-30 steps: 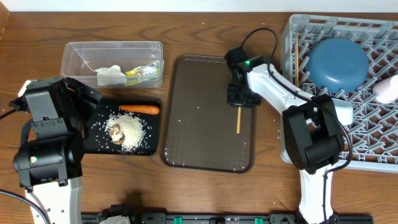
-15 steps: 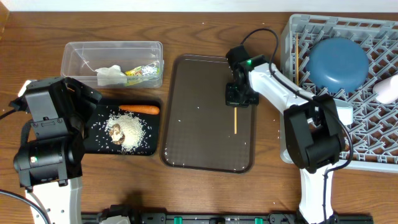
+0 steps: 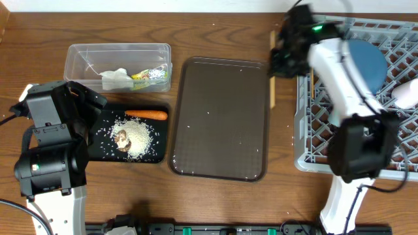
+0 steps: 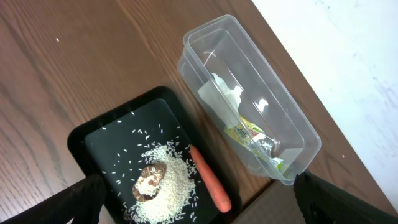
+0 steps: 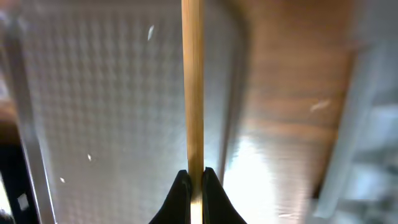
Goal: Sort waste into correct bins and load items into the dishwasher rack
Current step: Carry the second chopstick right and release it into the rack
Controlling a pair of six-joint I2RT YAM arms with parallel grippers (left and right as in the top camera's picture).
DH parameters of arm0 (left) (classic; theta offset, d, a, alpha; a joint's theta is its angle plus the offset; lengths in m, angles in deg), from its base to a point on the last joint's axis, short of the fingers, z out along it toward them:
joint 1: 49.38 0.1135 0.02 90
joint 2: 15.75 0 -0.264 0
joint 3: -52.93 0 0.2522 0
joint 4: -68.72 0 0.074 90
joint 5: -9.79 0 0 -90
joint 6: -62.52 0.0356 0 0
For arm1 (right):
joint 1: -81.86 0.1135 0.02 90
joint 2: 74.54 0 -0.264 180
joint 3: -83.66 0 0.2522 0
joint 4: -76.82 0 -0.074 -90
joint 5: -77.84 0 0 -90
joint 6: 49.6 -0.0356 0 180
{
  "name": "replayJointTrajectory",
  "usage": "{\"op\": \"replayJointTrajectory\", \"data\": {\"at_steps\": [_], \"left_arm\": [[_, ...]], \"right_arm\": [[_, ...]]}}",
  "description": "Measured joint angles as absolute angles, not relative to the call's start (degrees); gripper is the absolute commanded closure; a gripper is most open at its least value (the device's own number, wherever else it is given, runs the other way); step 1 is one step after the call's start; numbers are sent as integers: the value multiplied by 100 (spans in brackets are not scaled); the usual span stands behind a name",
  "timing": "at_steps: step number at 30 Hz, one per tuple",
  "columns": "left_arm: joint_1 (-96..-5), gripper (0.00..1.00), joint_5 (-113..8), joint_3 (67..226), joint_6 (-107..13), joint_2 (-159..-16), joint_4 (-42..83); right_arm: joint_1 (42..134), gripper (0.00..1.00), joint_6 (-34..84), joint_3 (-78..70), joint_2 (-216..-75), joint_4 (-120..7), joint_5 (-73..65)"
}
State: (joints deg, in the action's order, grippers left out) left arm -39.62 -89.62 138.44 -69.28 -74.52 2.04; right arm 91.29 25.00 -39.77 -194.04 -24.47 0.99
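Listing what I see, from the near edge of the bench outward.

1. Left gripper: jaws wide apart and holding nothing, hovering above the black tray.
2. Black tray: a heap of rice with the brown lump on it. The carrot lies along the far side.
3. Brown serving tray: only a few stray grains.
4. Clear tub, beyond the black tray: the crumpled wrapper lies inside.
5. Dishwasher rack, on the right: the dark blue bowl sits in it, with a white cup at its right edge.
6. Right gripper: jaws clamped on one chopstick — the stick runs along the serving tray's far right rim, short of the rack.
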Motion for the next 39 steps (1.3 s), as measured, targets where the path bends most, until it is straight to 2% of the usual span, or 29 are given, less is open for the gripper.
{"op": "replayJointTrajectory", "data": {"at_steps": [9, 21, 22, 24, 27, 28, 30, 39], "left_arm": [[-3962, 2, -8962, 13844, -6928, -7452, 204], [-3962, 2, -8962, 13844, -6928, -7452, 204], [-3962, 2, -8962, 13844, -6928, -7452, 204], [-3962, 2, -8962, 13844, -6928, -7452, 204], [-3962, 2, -8962, 13844, -6928, -7452, 204], [-3962, 2, -8962, 13844, -6928, -7452, 204], [-3962, 2, -8962, 13844, -6928, -7452, 204], [-3962, 2, -8962, 13844, -6928, -7452, 204]], "right_arm": [[8169, 99, 3327, -4296, -19190, -2392, 125], [7527, 98, 3681, -4296, -19190, -2377, -113], [7524, 94, 3690, -4296, -19190, -2375, -126], [7524, 78, 3694, -4296, -19190, -2370, -148], [7527, 42, 3759, -4296, -19190, -2394, -157], [7527, 34, 3753, -4296, -19192, -2407, -159], [7529, 30, 3777, -4296, -19192, -2412, -168], [7559, 30, 3799, -4296, -19192, -2287, -133]]}}
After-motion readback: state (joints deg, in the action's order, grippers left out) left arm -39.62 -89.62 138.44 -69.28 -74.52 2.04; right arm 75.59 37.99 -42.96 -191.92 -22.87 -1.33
